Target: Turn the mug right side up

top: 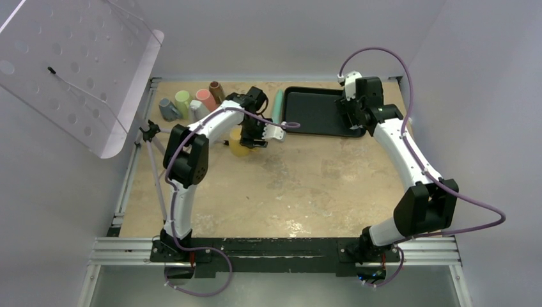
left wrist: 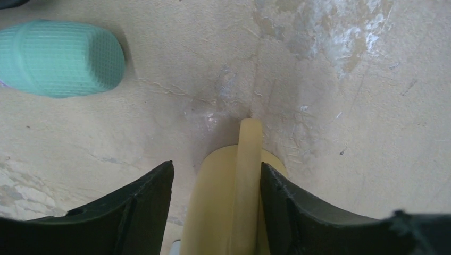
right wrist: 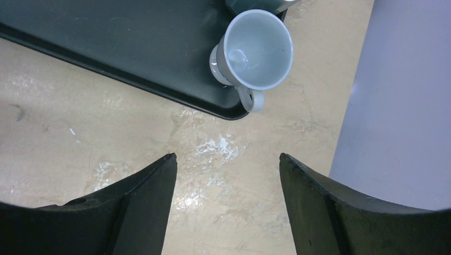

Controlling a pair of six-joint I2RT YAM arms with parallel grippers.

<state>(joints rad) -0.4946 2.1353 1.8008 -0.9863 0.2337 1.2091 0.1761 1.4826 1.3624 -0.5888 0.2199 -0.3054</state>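
A pale yellow mug (left wrist: 213,212) stands on the table between my left gripper's jaws, its handle (left wrist: 248,175) facing the wrist camera. In the top view the mug (top: 237,147) sits just below the left gripper (top: 252,135). The left gripper (left wrist: 217,167) is open around it: the right finger (left wrist: 298,212) lies against the handle, and the left finger (left wrist: 133,207) stands apart from the mug's wall. I cannot tell which end of the mug is up. My right gripper (right wrist: 226,156) is open and empty over bare table by the tray's corner (top: 355,121).
A black tray (top: 313,109) at the back holds an upright grey mug (right wrist: 255,48). A teal ribbed object (left wrist: 58,58) lies near the yellow mug. Several coloured cups (top: 192,102) stand at the back left beside a small tripod (top: 151,131). A wall is at the right.
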